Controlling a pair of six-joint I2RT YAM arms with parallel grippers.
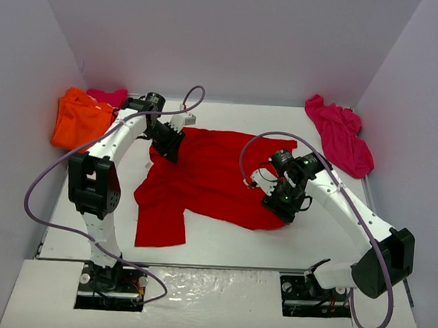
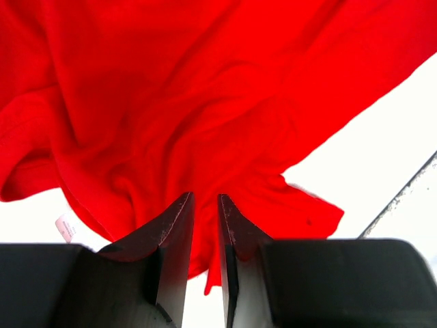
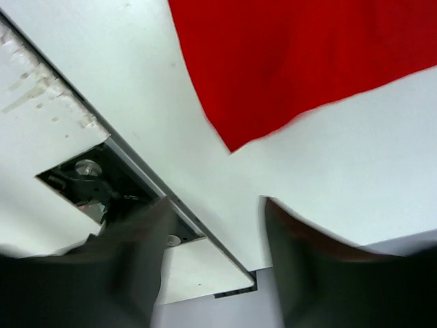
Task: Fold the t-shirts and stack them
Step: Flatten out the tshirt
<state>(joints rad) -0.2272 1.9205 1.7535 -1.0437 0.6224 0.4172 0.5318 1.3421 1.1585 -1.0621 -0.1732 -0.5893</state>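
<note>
A: Top view: logging red t-shirt (image 1: 210, 182) lying centre, stretching far-right to near-left. Placing left gripper (image 1: 168, 147) on its far-left edge, right gripper (image 1: 281, 203) at its near-right edge.

B: Left wrist: hovering over red cloth with empty, nearly-closed fingers. Right wrist: standing apart, holding nothing, with the shirt's corner lying just ahead.

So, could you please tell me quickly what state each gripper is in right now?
Left gripper: closed, holding nothing.
Right gripper: open, holding nothing.
</note>
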